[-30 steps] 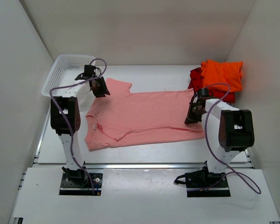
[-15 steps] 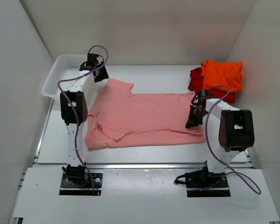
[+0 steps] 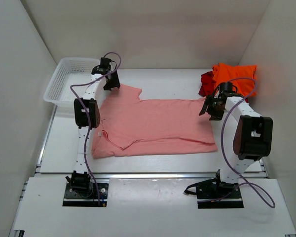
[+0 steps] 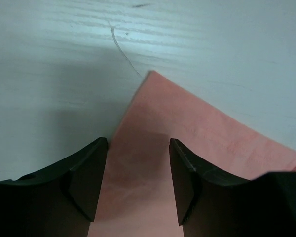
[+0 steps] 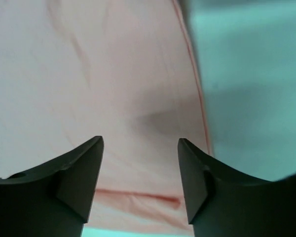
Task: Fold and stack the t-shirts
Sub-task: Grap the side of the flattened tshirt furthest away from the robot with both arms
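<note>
Lying flat across the surface (image 3: pixel 167 81), pink shirt (image 3: pixel 153 126) has left jaws open over its far-left sleeve corner and right jaws open over its right hem, neither gripping cloth; orange shirt (image 3: pixel 235 78) sits on red shirt (image 3: pixel 205 84) at far right corner.
</note>
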Available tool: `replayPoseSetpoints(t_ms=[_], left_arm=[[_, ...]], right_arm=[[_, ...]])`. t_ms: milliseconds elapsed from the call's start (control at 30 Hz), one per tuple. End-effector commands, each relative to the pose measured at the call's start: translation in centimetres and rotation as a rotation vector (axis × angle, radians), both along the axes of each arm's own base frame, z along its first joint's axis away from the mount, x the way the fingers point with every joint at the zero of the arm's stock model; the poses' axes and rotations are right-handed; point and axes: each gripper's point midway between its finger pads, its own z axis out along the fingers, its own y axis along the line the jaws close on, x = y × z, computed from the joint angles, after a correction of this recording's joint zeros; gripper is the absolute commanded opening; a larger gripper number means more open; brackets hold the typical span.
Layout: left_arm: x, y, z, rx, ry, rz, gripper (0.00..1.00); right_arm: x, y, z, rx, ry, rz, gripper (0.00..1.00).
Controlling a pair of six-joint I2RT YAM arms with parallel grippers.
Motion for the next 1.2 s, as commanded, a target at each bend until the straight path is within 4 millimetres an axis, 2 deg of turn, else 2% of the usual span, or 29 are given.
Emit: replayPoseSetpoints(t_ms=[0, 33, 100, 133, 167, 200, 233, 267, 300, 333, 400, 433, 600, 667, 700, 733, 767, 800, 833, 867, 933, 1000, 1167], left_arm=[[-2.8, -0.2, -0.8, -0.001, 0.108, -0.037, 0.65], [-3.1, -0.3, -1.2, -0.005, 0.121, -0.039, 0.62], [-3.5, -0.4, -1.4, -0.015, 0.133, -0.065, 0.44], [-3.7, -0.5, -1.5, -0.024, 0.143, -0.066, 0.15], [-3.8, -0.3, -1.7, -0.020, 0.150, -0.066, 0.00], [-4.0, -0.6, -1.8, -0.027, 0.154, -0.077, 0.00], [-4.3, -0.9, -1.9, -0.051, 0.166, -0.090, 0.00], [-4.4, -0.4, -2.0, -0.057, 0.174, -0.083, 0.00], [-4.6, -1.4, -1.9, -0.091, 0.177, -0.112, 0.00], [-4.9, -1.2, -2.1, -0.097, 0.189, -0.110, 0.00], [-5.2, -1.4, -2.4, -0.114, 0.196, -0.118, 0.00], [-5.1, -1.5, -1.9, -0.114, 0.182, -0.124, 0.00], [-5.2, -1.7, -1.3, -0.146, 0.175, -0.141, 0.00], [-5.0, -2.0, -1.0, -0.151, 0.161, -0.151, 0.00], [-5.1, -2.0, -0.9, -0.153, 0.165, -0.149, 0.00], [-5.2, -1.9, -0.9, -0.154, 0.165, -0.158, 0.00], [-5.1, -1.9, -0.8, -0.166, 0.165, -0.154, 0.00], [-5.2, -1.9, -0.7, -0.165, 0.167, -0.151, 0.00], [-5.3, -1.4, -1.0, -0.163, 0.173, -0.145, 0.00], [-5.2, -1.9, -0.4, -0.170, 0.165, -0.158, 0.00], [-5.3, -2.0, -0.1, -0.180, 0.167, -0.158, 0.00], [-5.2, -2.0, 1.0, -0.193, 0.152, -0.163, 0.00], [-5.4, -1.1, 5.6, -0.207, 0.093, -0.165, 0.00]], right_arm=[[3.9, -0.7, 0.1, -0.007, -0.072, -0.018, 0.64], [4.3, -0.5, 0.2, -0.005, -0.081, -0.018, 0.65], [6.1, -0.7, 0.3, -0.007, -0.116, -0.031, 0.65], [6.4, -0.4, -0.5, 0.002, -0.105, -0.035, 0.65], [7.2, -0.1, -1.0, 0.007, -0.112, -0.034, 0.65], [8.1, -0.5, -0.6, -0.011, -0.136, -0.055, 0.65], [8.8, -0.7, -0.9, -0.037, -0.141, -0.058, 0.66], [8.9, -0.7, -1.6, -0.042, -0.125, -0.065, 0.65], [9.8, -0.9, -1.8, -0.066, -0.136, -0.061, 0.65], [10.0, -1.1, -2.1, -0.075, -0.131, -0.066, 0.66], [11.6, -0.8, -2.5, -0.083, -0.126, -0.053, 0.66], [12.5, -1.4, -2.5, -0.092, -0.124, -0.064, 0.67], [14.5, -0.3, -3.1, -0.111, -0.110, -0.023, 0.65], [15.2, -0.5, -3.4, -0.120, -0.109, -0.028, 0.61], [15.3, -0.4, -3.5, -0.118, -0.106, -0.028, 0.59], [15.4, -0.5, -3.8, -0.117, -0.097, -0.028, 0.47], [15.6, -0.5, -3.6, -0.122, -0.093, -0.024, 0.42], [15.5, -0.5, -3.7, -0.128, -0.087, -0.022, 0.29], [15.5, -0.4, -4.0, -0.121, -0.077, -0.025, 0.11], [15.4, -0.2, -3.7, -0.124, -0.081, -0.006, 0.02], [15.1, 0.4, -3.3, -0.124, -0.084, 0.000, 0.00], [15.1, 0.2, -2.5, -0.133, -0.116, -0.001, 0.00], [14.0, 0.7, 0.1, -0.112, -0.206, 0.019, 0.00]])
